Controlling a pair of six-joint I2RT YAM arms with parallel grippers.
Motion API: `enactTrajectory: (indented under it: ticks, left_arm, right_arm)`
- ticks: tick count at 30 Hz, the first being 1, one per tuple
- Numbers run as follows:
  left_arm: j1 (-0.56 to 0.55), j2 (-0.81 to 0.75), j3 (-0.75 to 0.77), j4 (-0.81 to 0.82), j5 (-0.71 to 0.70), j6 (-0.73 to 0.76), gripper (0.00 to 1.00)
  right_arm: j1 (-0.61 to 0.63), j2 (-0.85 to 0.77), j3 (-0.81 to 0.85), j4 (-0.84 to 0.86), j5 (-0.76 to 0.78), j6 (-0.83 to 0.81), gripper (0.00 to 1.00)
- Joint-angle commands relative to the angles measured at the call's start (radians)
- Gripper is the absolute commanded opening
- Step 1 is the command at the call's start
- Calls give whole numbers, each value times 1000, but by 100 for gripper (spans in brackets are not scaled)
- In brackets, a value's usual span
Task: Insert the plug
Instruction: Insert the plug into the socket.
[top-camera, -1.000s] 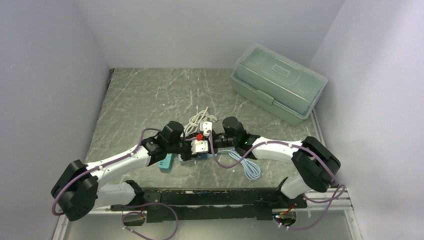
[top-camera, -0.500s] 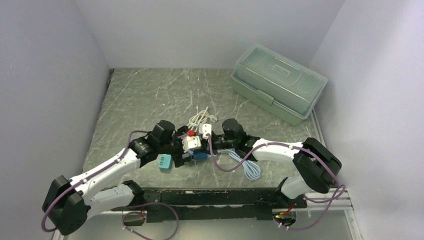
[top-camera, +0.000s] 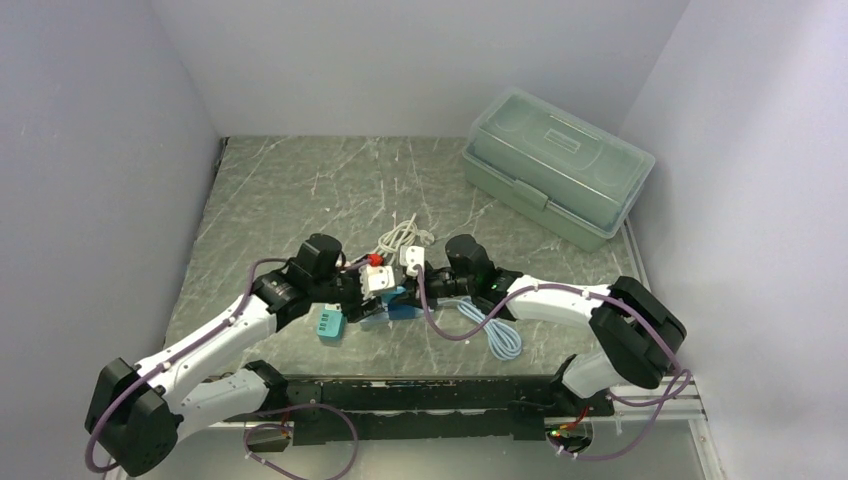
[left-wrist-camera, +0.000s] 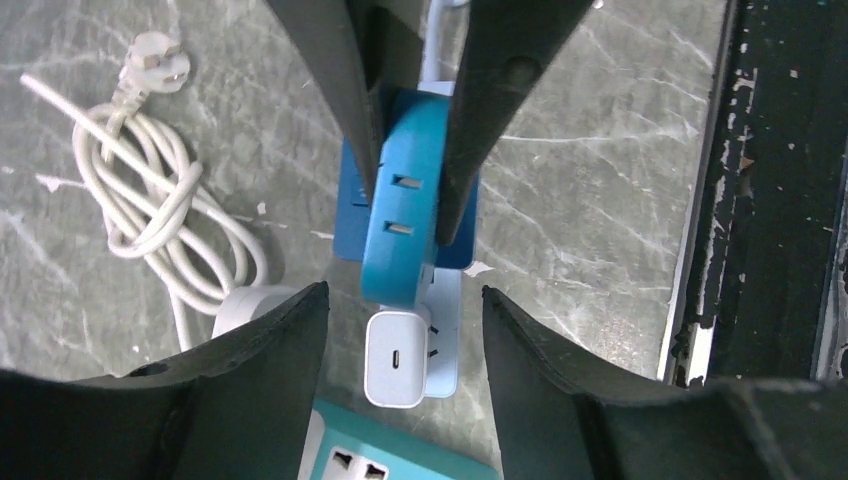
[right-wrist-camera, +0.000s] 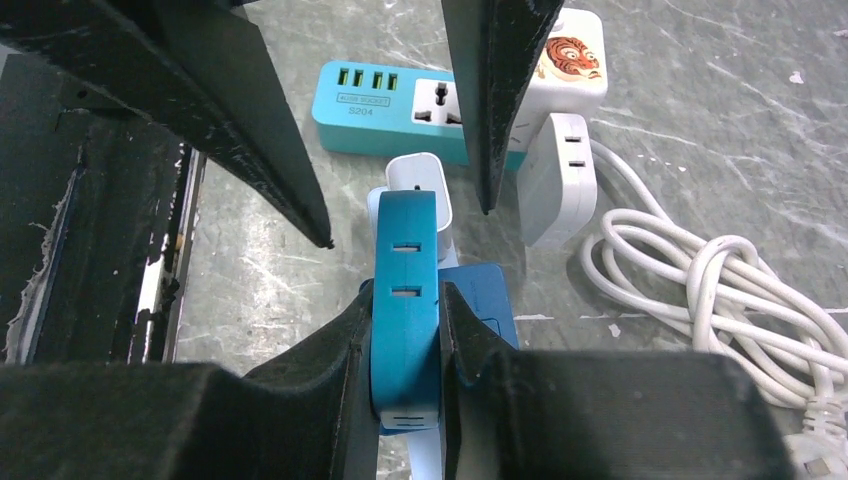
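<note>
My right gripper (right-wrist-camera: 405, 305) is shut on a blue plug-in charger (right-wrist-camera: 404, 240) and holds it on edge, its two slots showing and unfilled. A white USB charger sits on the end of the light-blue power strip below, no prongs showing. My left gripper (left-wrist-camera: 400, 385) is open and empty, its fingers (right-wrist-camera: 260, 130) on either side of the white charger without touching it. In the top view the left gripper (top-camera: 372, 293) and right gripper (top-camera: 415, 290) face each other over the blue charger (top-camera: 400, 308).
A teal power strip (right-wrist-camera: 400, 105) lies to the left of the white charger. A white adapter with a tiger sticker (right-wrist-camera: 567, 58), another white adapter (right-wrist-camera: 560, 180) and a coiled white cable (right-wrist-camera: 700, 280) lie beside it. A green toolbox (top-camera: 555, 165) stands at the back right.
My left arm has drawn back to the left, away from the right gripper. The right gripper has kept still on the blue charger.
</note>
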Motion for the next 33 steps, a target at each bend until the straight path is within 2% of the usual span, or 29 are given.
enactTrajectory:
  ticks: [1,5,8,9,10,12,13,24,33]
  left_arm:
    - [3,8,17,53,102,56,62]
    - [2,28,16,95,102,54,51]
    - [2,45,21,119,105,63,38]
    - [2,53,24,118,108,69,33]
    - [2,61,29,114,111,75,26]
    - [3,77,39,103,111,88,5]
    - [2,83,44,100,110,90,0]
    - [0,79,50,102,106,92,0]
    - [-1,86,78,106,96,65,1]
  right_arm:
    - [-37,14,-31,-207,23,-3,3]
    - [-42,23,-26,-210,15,-5,10]
    - [-44,18,-14,-219,26,-9,23]
    - [-44,18,-5,-229,29,-13,33]
    - [-45,20,5,-240,30,-20,38]
    - [-46,24,31,-268,32,-33,41]
    - [-47,26,45,-286,34,-41,42]
    - [-67,-1,156,-383,26,-100,44]
    - [-54,-5,159,-300,30,-94,44]
